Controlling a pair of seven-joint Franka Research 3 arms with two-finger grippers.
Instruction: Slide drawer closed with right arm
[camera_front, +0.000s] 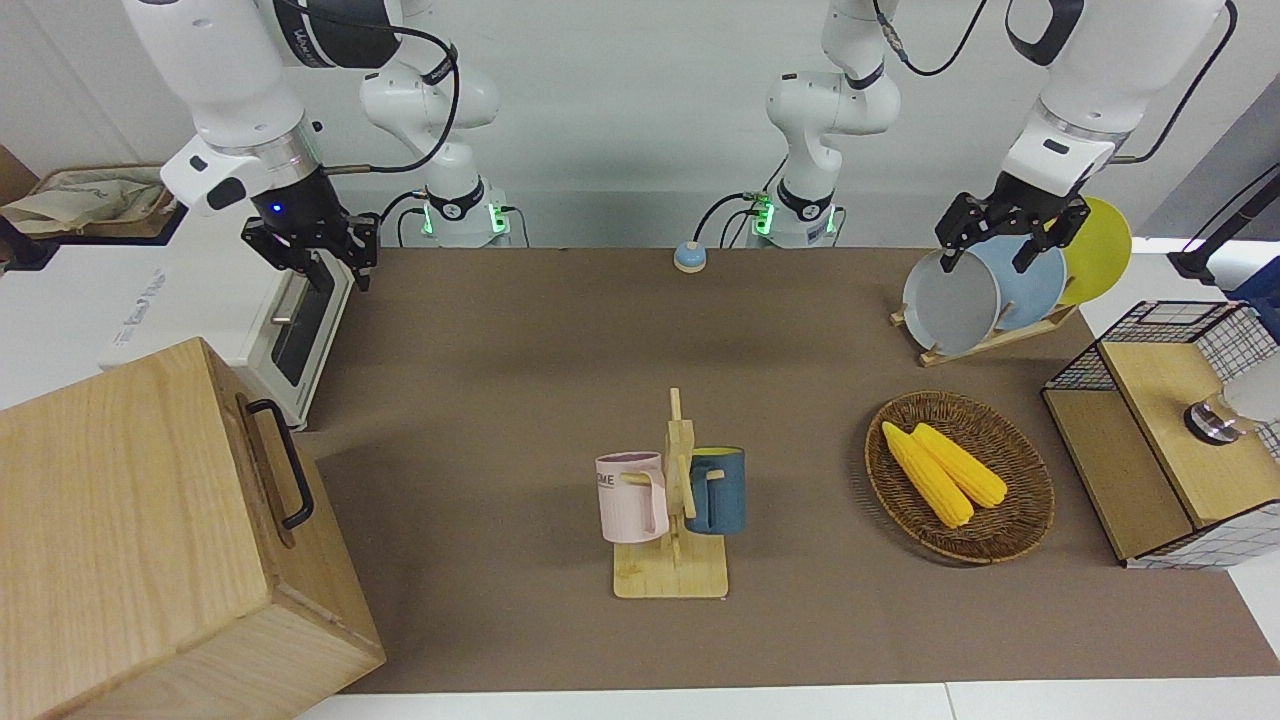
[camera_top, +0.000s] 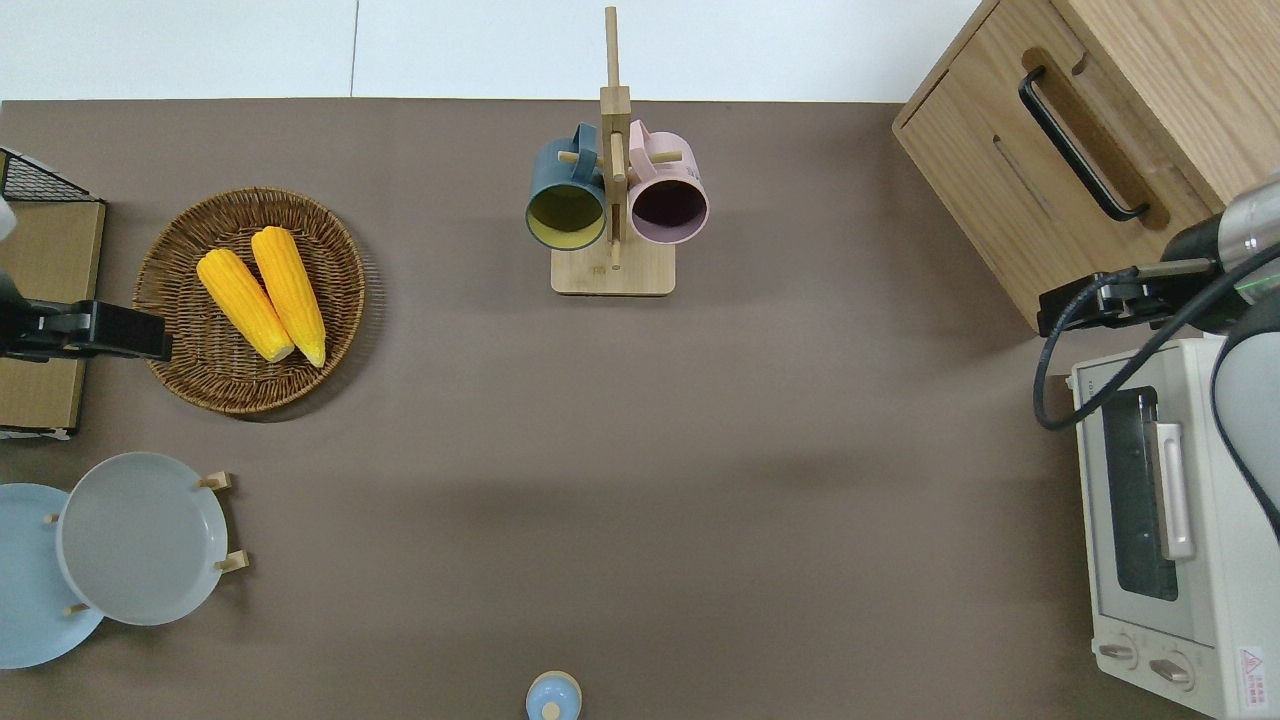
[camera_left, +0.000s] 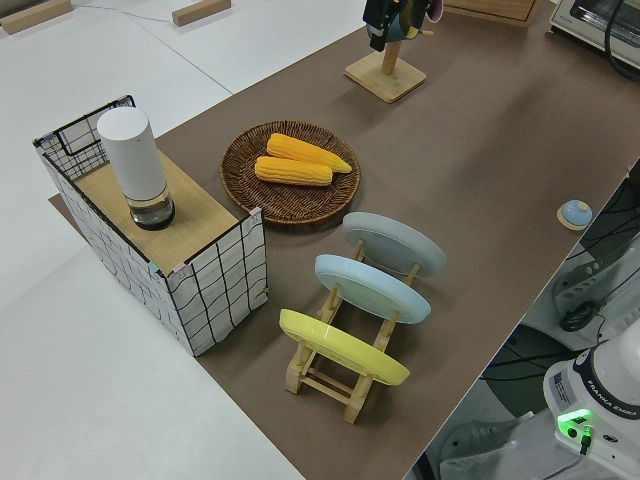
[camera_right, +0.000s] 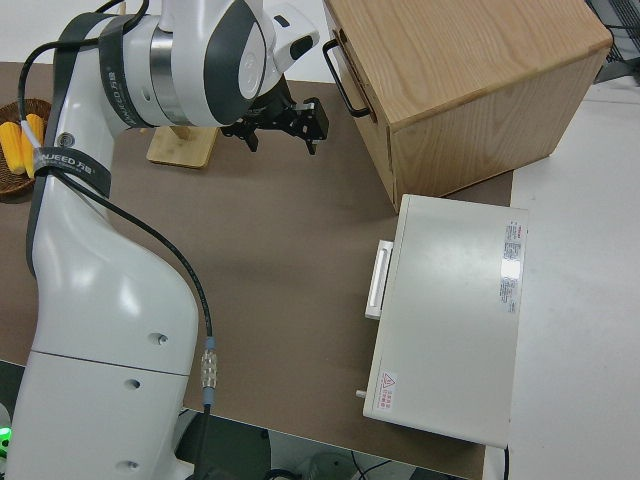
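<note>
The pale-wood cabinet (camera_front: 130, 520) stands at the right arm's end of the table, farther from the robots than the oven. Its drawer (camera_top: 1105, 145) with the black bar handle (camera_front: 288, 465) does not visibly stick out of the cabinet face. My right gripper (camera_front: 340, 272) is open and empty. In the overhead view it (camera_top: 1068, 308) is over the table just off the cabinet's corner nearest the robots, next to the oven's corner, touching neither. The right side view shows its fingers (camera_right: 316, 115) spread, apart from the handle (camera_right: 345, 75). My left arm is parked, its gripper (camera_front: 990, 255) open.
A white oven (camera_front: 290, 330) stands beside the cabinet, nearer to the robots. A wooden mug rack (camera_front: 672, 500) with two mugs stands mid-table. A wicker basket (camera_front: 1020, 520) with corn, a plate rack (camera_front: 985, 290) and a wire-mesh box (camera_front: 1170, 440) are at the left arm's end.
</note>
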